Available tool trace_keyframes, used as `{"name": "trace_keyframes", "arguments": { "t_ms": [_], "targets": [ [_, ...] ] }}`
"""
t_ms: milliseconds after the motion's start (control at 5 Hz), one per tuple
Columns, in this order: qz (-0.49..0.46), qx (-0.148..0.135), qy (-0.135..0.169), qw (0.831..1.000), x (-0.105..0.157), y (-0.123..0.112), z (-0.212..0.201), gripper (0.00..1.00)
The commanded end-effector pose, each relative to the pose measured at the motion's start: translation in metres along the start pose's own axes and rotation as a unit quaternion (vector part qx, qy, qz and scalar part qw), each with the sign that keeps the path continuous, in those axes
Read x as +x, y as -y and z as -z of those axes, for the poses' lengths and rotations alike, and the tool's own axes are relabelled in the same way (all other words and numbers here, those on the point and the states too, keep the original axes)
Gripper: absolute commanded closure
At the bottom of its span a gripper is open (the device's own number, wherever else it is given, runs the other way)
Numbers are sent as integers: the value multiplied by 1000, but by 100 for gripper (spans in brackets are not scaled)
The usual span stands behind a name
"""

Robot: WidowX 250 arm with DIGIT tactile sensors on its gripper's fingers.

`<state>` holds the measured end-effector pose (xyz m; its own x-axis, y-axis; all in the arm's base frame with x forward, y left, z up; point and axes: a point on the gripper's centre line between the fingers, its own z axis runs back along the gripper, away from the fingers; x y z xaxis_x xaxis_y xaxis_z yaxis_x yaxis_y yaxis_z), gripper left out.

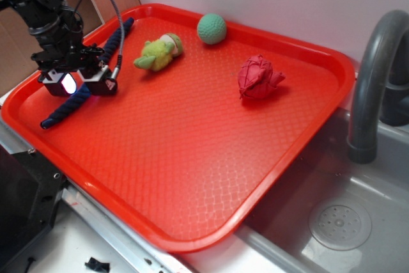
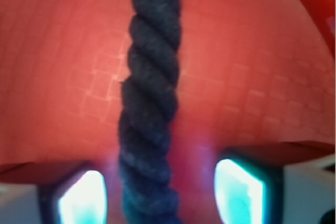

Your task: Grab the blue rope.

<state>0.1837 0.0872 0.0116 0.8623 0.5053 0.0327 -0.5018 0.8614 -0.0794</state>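
The blue rope point(image 1: 70, 107) is a dark navy twisted length lying on the red tray point(image 1: 211, 151) along its left side, running from the back rim to the front left. My gripper point(image 1: 78, 85) sits low over its middle part. In the wrist view the blue rope point(image 2: 149, 103) runs straight down between the two glowing fingers point(image 2: 81, 200), with red tray showing on both sides of it. The jaws stand apart, so the gripper point(image 2: 160, 195) is open around the rope.
On the tray's back part lie a yellow-green plush toy point(image 1: 160, 52), a green ball point(image 1: 211, 29) and a red knotted toy point(image 1: 259, 77). A grey faucet point(image 1: 370, 81) and a sink basin point(image 1: 339, 222) are to the right.
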Motion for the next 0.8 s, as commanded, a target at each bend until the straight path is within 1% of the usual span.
{"name": "trace_keyframes", "arguments": {
  "t_ms": [0,200,400,600],
  "targets": [
    [-14,10,-22,1000,-6,-6,8,100],
    [23,44,-12,999,-1,14,-32,100],
    [47,37,7,998,-6,40,-80,100],
    [76,14,26,997,-21,62,-130,100]
  ]
}}
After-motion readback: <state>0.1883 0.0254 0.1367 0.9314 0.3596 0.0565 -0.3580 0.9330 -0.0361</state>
